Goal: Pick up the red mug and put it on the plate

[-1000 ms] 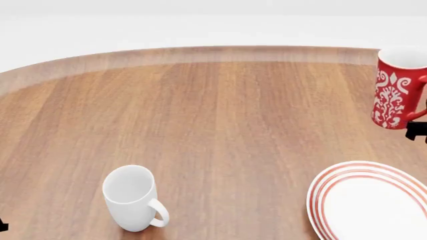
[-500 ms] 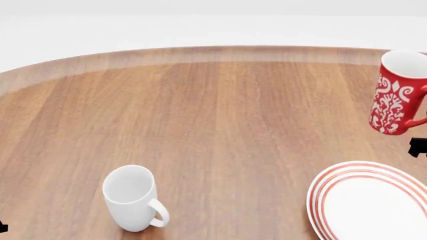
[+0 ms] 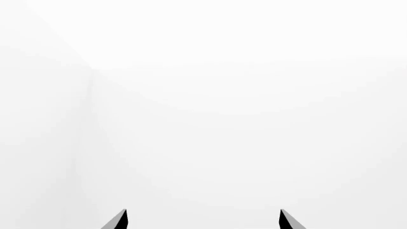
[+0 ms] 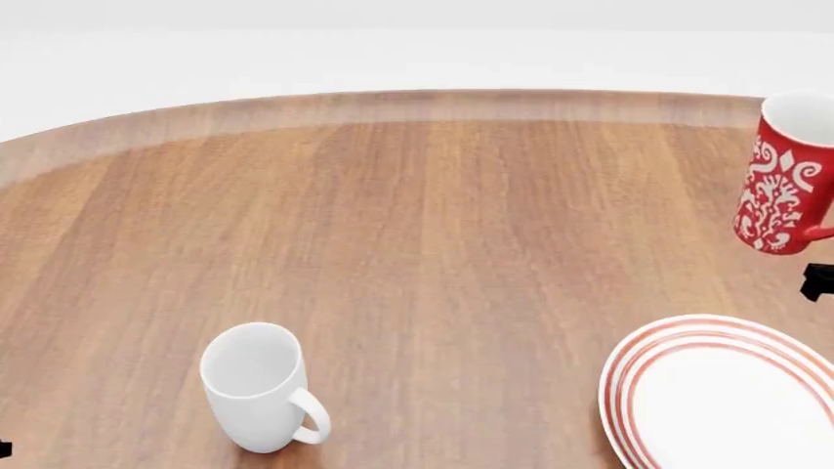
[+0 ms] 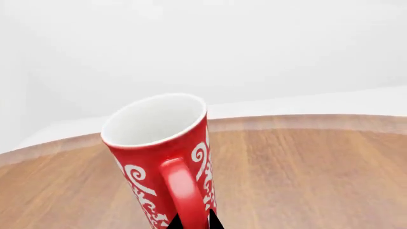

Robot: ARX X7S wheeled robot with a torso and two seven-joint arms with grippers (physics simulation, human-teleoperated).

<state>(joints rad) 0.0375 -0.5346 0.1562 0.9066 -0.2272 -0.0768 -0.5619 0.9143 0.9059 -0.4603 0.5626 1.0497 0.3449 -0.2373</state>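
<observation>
Your red mug [image 4: 790, 176] is in the right gripper [image 5: 190, 222] — the two dark fingertips [image 5: 173, 222] close on the base of the red handle [image 5: 184, 191], one on each side, so the claw is clamped on the handle. From the right wrist camera the mug leans away from the claw, white inside open to view, swirl pattern on the wall either side of the handle. In the head view it sits tilted at the right edge, rim partly cut off by the frame, base apparently clear of the wooden table [image 4: 431, 244], though I can't confirm the gap. A dark bit of your right gripper [image 4: 818, 281] shows just under the mug's handle side.

The plate [image 4: 724, 391] lies below and nearer to you than the claw, flat on the table, red rings round the rim, part of it out of frame. Mug is not over it — there's bare wood between the two in the head view.

The white mug [image 4: 261, 386] stands upright well off to the left of the claw, handle turned toward the plate side.

Left gripper [image 3: 202, 220]: only two dark fingertips [image 3: 117, 221] show in its wrist camera, set wide apart with nothing between them, facing a blank white background. It's spread and holding nothing.
</observation>
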